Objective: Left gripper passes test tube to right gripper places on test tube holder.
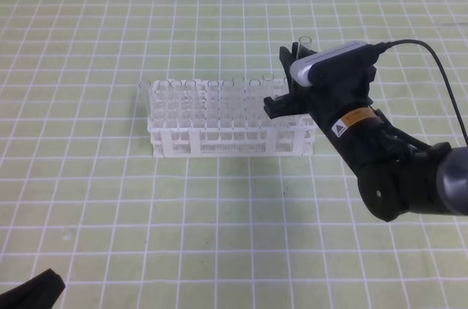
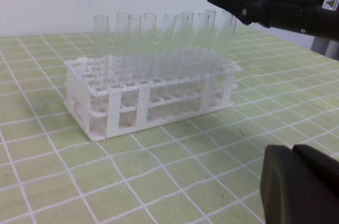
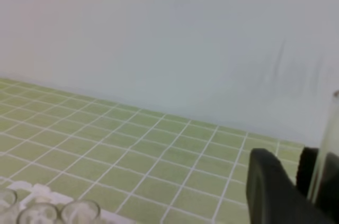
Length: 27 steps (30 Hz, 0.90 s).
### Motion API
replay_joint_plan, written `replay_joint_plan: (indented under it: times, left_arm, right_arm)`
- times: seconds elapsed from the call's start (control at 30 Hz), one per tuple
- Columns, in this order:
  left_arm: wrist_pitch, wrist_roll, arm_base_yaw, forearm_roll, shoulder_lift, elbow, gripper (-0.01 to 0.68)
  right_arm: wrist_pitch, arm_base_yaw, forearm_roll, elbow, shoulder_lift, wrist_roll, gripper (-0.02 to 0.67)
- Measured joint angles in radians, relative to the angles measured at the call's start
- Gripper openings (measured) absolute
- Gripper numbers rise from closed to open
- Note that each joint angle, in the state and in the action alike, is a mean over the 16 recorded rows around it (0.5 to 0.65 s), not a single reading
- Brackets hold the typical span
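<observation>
Test tube (image 1: 306,41): clear glass, upright, clamped between the black fingers of the right gripper (image 1: 287,79) at the upper right of the exterior frame, its open rim showing above the silver-grey plate, held over the right end of the rack. Test tube holder (image 1: 175,141): white lattice rack, centre frame on the green gridded mat (image 1: 219,214), already carrying rows of upright tubes. Left gripper (image 2: 302,187): blurred black mass at lower right of the left wrist frame, apart from the rack; cannot tell whether its jaws are parted or closed.
</observation>
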Motion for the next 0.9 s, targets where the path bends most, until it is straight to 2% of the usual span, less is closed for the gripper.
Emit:
replay_joint_plan:
  times: [0.9]
  left_arm:
    - [0.017,0.0,0.0,0.0,0.003,-0.002,0.0]
  right_arm:
    - [0.095,-0.002,0.004,0.003,-0.044,0.005,0.009]
